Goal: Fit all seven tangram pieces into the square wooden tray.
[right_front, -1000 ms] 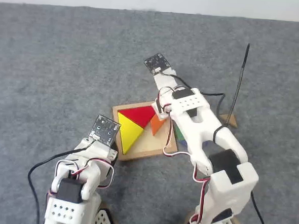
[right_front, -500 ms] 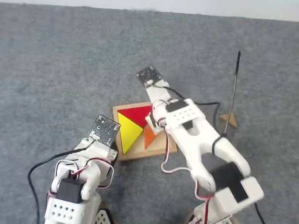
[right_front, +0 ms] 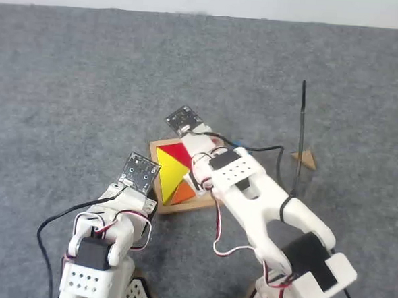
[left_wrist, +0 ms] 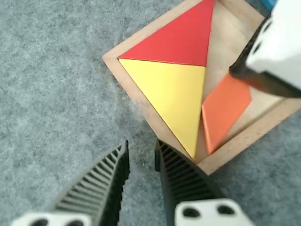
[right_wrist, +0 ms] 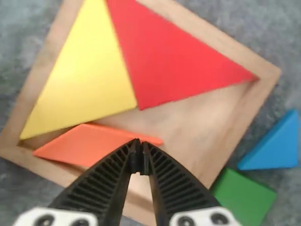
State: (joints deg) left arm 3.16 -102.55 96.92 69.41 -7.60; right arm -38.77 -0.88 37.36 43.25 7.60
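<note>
A square wooden tray (left_wrist: 254,132) sits mid-table (right_front: 68,80), turned slightly off square. From above, three pieces lie in it. A red triangle (left_wrist: 178,37) is at 12 o'clock and a yellow triangle (left_wrist: 174,99) at 9 o'clock, meeting edge to edge. An orange parallelogram (left_wrist: 223,110) at 6 o'clock lies along the yellow's short edge, close to the rim; I cannot tell whether it lies fully flat. The right arm (right_front: 264,193) reaches over the tray from 5 o'clock. The right pincer (right_wrist: 138,143) is pressed together and grips nothing, its tip pointing down at the parallelogram's inner edge. It is probably serving as a poker, to slide the piece snug into the corner rather than lift it. The left pincer (left_wrist: 141,143) is slightly spread and empty, hovering over the table just outside the tray's 7 o'clock corner. It is likely parked there clear of the other arm. A blue triangle (right_wrist: 277,143) and a green square (right_wrist: 244,200) lie on the table just outside the rim, on the side away from the yellow, handy for fitting later. A tan triangle (right_front: 305,159) lies well apart at 3 o'clock. Much of the tray floor is bare, so the task looks under half done.
</note>
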